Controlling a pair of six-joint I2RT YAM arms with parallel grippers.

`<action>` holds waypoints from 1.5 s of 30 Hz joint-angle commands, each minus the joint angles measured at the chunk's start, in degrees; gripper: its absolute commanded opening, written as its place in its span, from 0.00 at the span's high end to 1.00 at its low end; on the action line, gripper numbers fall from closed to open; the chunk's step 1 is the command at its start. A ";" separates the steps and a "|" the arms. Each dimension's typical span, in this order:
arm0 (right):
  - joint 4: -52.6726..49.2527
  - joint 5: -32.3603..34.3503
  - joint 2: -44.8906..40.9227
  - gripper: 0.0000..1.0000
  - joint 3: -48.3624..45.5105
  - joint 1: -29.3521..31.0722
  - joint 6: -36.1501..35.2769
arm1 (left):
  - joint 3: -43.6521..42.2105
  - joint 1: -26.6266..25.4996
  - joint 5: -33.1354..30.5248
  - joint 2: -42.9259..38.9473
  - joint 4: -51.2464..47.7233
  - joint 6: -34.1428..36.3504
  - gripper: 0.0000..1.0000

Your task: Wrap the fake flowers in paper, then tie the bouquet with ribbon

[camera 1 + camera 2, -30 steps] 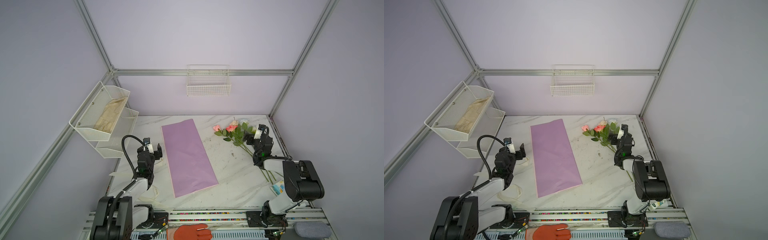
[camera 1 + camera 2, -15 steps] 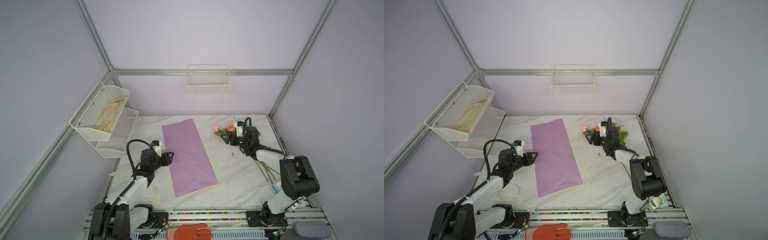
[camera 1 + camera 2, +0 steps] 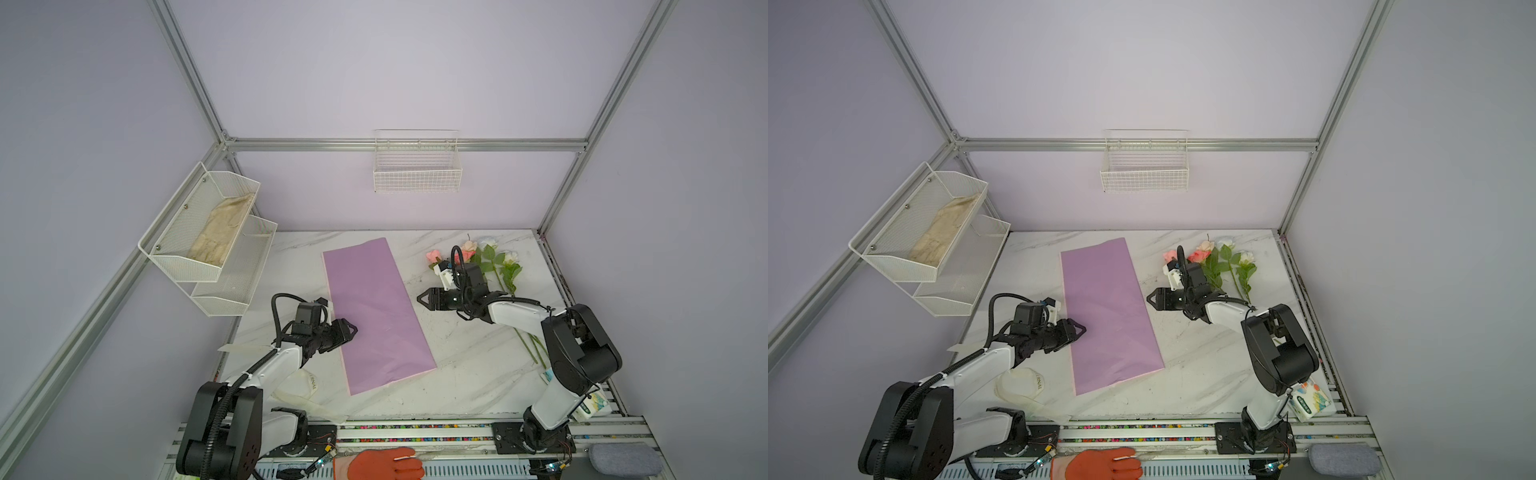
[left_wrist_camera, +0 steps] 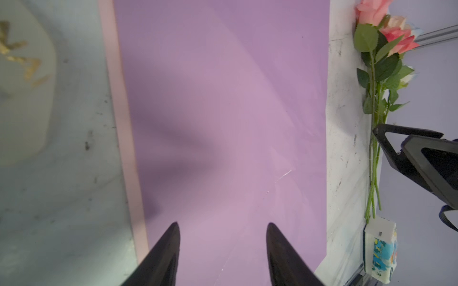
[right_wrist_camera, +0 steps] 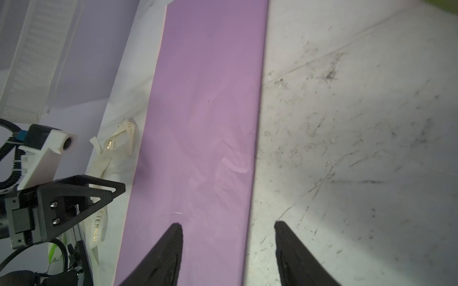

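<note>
The bouquet's parts lie apart. The lilac wrapping paper lies flat on the marble table, with a pink strip showing along its left edge. The fake flowers lie at the back right, stems toward the front. My left gripper hovers open over the paper's left side, holding nothing. My right gripper is open and empty at the paper's right edge. One of its fingers is above the paper and one above the marble.
A cream lettered ribbon lies at the front left under my left arm. A tiered wire shelf hangs on the left wall, a wire basket on the back wall. A tissue pack sits front right. An orange glove is at the front rail.
Both arms swung in toward the paper: the left from beside its left edge, the right from over the flowers. Both grippers' jaws narrowed but stay open.
</note>
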 commanded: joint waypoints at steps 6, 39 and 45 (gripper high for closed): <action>-0.61 0.40 3.51 0.38 0.98 2.16 0.99 | 4.75 -0.18 -3.37 -0.31 -2.68 -1.25 0.44; 1.96 1.23 10.09 0.45 -1.18 3.54 2.21 | 0.26 -0.36 6.30 8.56 12.47 -5.75 0.47; 2.27 1.16 10.25 0.45 -1.44 3.52 2.33 | -0.61 -0.38 7.15 8.71 15.97 -8.12 0.47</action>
